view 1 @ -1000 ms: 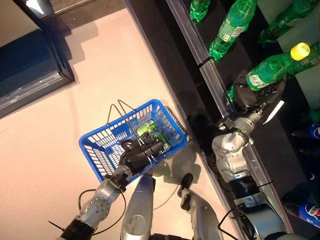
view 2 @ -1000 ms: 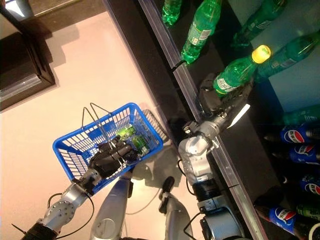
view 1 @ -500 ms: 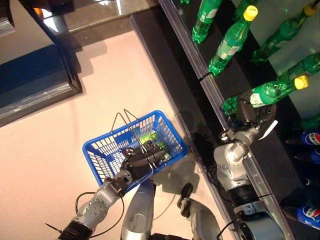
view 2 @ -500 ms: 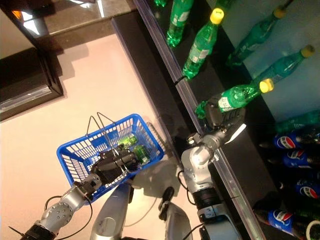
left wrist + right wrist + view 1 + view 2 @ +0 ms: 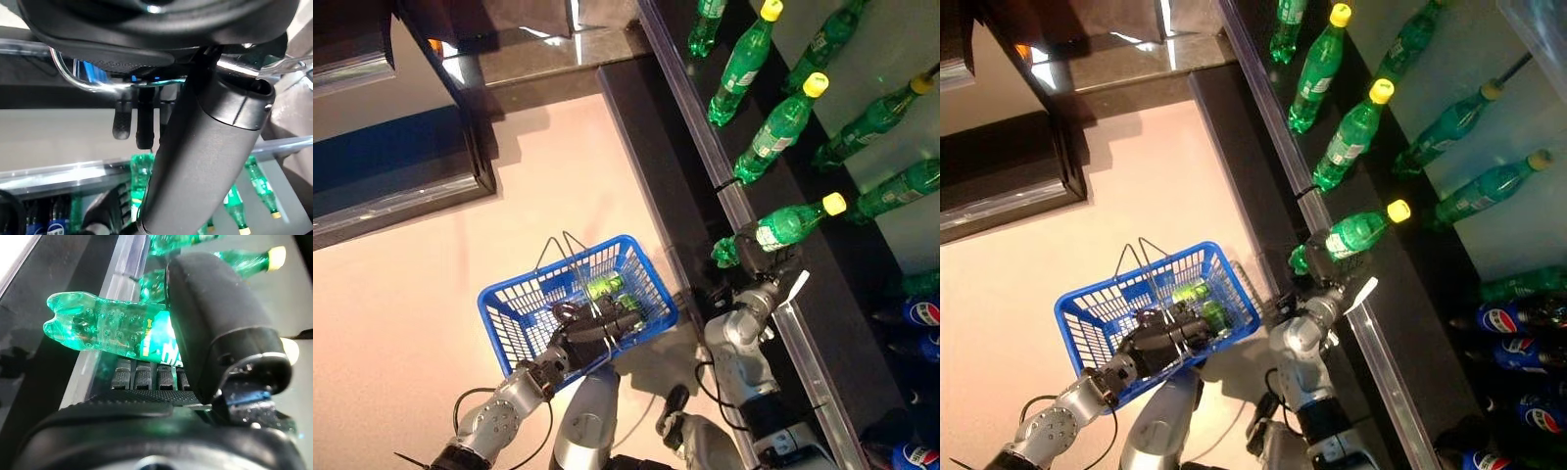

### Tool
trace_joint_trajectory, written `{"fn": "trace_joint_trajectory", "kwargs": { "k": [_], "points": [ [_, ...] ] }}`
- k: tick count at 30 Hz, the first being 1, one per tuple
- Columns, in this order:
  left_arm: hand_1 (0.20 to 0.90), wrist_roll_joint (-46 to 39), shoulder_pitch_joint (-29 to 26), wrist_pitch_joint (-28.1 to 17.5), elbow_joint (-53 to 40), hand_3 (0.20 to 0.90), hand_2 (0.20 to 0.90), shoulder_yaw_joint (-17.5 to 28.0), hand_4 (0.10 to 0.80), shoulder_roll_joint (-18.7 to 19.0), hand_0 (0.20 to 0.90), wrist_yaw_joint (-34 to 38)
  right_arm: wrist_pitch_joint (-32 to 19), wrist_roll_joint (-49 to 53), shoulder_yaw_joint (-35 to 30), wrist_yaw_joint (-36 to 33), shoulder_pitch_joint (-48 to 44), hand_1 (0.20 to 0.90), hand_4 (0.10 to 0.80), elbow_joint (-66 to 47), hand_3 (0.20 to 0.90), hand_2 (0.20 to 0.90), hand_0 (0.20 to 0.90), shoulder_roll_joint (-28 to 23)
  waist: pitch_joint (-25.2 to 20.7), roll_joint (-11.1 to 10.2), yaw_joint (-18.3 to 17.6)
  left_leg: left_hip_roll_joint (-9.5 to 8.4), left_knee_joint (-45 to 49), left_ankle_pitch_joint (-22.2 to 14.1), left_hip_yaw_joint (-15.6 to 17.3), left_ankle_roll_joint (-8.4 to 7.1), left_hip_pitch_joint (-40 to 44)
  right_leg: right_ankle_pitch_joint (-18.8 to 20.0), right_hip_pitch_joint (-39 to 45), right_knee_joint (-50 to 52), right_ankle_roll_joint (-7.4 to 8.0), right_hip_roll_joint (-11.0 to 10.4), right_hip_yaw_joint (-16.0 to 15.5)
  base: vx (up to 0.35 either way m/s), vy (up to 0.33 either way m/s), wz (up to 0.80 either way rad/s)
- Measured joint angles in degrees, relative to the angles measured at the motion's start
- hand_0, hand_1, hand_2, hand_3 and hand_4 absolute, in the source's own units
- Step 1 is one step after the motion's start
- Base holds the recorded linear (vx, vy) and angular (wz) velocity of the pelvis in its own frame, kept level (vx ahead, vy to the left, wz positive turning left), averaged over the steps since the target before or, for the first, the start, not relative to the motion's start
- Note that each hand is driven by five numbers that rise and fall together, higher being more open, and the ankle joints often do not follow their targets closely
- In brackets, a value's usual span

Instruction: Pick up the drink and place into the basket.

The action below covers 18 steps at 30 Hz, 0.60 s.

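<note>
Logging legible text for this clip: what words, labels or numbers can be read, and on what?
Held green bottle: white label letters, partly hidden by the right hand; unreadable.
Green shelf bottles: labels too small.
Dark blue-labelled bottles: too small.
The green drinks in the basket: too small.

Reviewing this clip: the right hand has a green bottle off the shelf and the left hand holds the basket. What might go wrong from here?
1. The right hand grips the green bottle near its label, and the base sticks out sideways, so it may swing or slip in transit.
2. The blue basket hangs tilted from its wire handle in the left hand and already holds green drinks, so a dropped bottle might bounce out.
3. The shelf rail is close; the bottle may clip it.
</note>
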Motion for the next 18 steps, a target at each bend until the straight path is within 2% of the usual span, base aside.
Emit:
{"fn": "trace_joint_trajectory", "kwargs": {
  "k": [4, 9, 15, 18],
  "points": [
    [0.3, 1.75, 1.4, 0.13, -0.02, 0.2, 0.3, 1.32, 0.1, -1.0, 0.3, 0.0, 1.59, -2.32, 1.2, 1.25, 2.65, 0.3, 0.1, -7.59, 0.2, 0.3, 0.3, -0.82, -0.06, -0.24, -0.53, -0.01, -0.28, -0.13, 0.05, 0.0, 1.82, -0.03, 1.8, -0.04, 0.04, -0.38, 0.16, 0.038, 0.073, 0.0],
    [0.3, 2.0, 2.23, 0.11, -0.66, 0.2, 0.3, 1.02, 0.1, -1.28, 0.3, -0.01, 3.89, -4.33, 3.4, 5.98, 5.22, 0.3, 0.1, -15.99, 0.2, 0.3, 0.3, -3.25, -0.1, -0.31, -1.59, 0.02, -0.27, -0.28, 0.48, 0.27, 3.08, -0.06, 2.55, 0.52, 0.07, -0.53, 0.84, 0.001, 0.082, -0.04],
    [0.3, 2.0, 3.27, 0.11, -2.24, 0.2, 0.3, 0.45, 0.1, -1.32, 0.3, -0.02, 8.18, -4.6, 6.88, 12.51, 6.38, 0.3, 0.1, -19.14, 0.2, 0.3, 0.3, -5.95, -0.12, -0.28, -3.02, -0.12, -1.26, -0.12, 1.18, 0.33, 4.73, -0.12, 3.4, 0.65, 0.2, -0.96, 1.4, -0.007, 0.077, -0.05],
    [0.3, 2.0, 3.34, 0.11, -3.54, 0.2, 0.3, -1.25, 0.1, -1.36, 0.3, -0.02, 10.64, -4.53, 7.84, 14.9, 6.45, 0.3, 0.1, -19.13, 0.2, 0.3, 0.3, -7.15, -0.13, -0.24, -3.08, -0.28, -2.36, 0.54, 1.33, 0.03, 5.4, -0.15, 3.48, 0.64, 0.25, -1.2, 1.42, -0.014, 0.068, -0.02]
  ]
}}
